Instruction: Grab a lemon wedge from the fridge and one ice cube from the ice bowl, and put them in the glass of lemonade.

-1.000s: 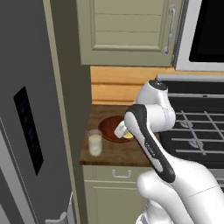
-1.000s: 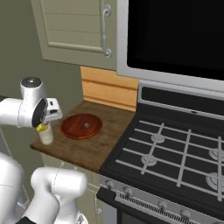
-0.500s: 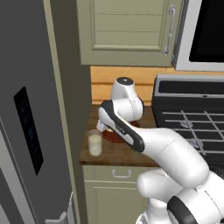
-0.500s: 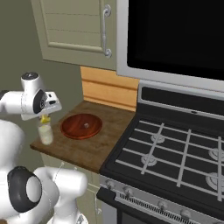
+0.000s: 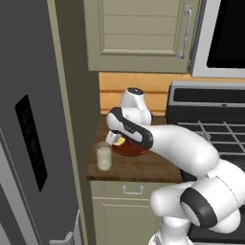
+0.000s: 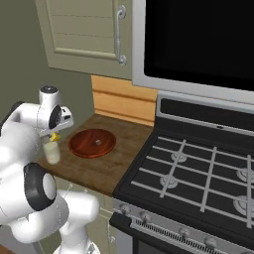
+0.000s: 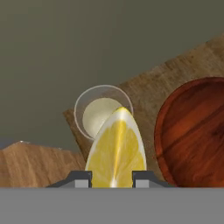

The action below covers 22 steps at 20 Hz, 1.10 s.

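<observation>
— Hand view first: what do we have between the fingers?

— We have the lemon wedge clamped in the gripper, cut face toward the camera, its pointed tip reaching up over the rim of the glass of lemonade. The two dark tips sit on either side of the wedge's base.

— And where does the glass stand?

— On the wooden counter, near its corner, just beside the ice bowl. In the left base view we see the glass of lemonade at the front left of the counter, close to the grey side of the fridge, with the gripper above and slightly to its right, a bit of yellow lemon wedge showing under it.

— Is the wedge touching the liquid?

— We cannot tell; from the right base view the lemon wedge looks to hang just above the glass of lemonade, with the ice bowl beside it and the stove to the right.

— Anything in the bowl?

— We see one small pale speck near its middle, too small to name.
</observation>
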{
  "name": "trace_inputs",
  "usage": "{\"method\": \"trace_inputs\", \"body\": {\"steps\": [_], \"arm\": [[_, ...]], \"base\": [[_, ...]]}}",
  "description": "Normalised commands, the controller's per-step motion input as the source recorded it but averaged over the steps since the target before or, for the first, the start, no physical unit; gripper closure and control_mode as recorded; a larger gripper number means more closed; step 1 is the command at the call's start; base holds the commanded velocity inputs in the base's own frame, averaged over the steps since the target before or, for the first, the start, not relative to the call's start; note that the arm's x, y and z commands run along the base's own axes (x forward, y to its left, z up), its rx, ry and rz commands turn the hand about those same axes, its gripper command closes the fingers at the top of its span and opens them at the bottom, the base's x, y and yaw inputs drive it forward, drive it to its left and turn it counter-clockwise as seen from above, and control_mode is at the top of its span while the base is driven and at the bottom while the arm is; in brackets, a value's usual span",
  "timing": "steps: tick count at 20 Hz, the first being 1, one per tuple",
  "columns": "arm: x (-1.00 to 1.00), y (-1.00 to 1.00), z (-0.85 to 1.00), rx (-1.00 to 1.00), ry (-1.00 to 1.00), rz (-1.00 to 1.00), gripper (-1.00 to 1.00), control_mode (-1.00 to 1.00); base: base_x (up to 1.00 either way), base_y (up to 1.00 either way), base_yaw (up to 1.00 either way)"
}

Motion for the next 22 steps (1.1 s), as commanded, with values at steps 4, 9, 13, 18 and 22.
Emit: {"method": "trace_inputs", "body": {"steps": [4,9,13,18,22], "arm": [[0.05,0.15,0.0,0.0,0.0,0.25,1.0,-1.0],[0.12,0.34,-0.04,-0.01,0.0,0.05,1.0,-1.0],[0.16,0.03,-0.06,-0.03,0.0,0.0,1.0,-1.0],[0.24,0.0,-0.04,-0.01,0.0,0.0,1.0,-1.0],[0.11,0.0,-0.01,0.0,0.0,0.0,1.0,-1.0]], "base": [[0.0,0.0,0.0],[0.0,0.0,0.0],[0.0,0.0,0.0],[0.0,0.0,0.0],[0.0,0.0,0.0]]}}
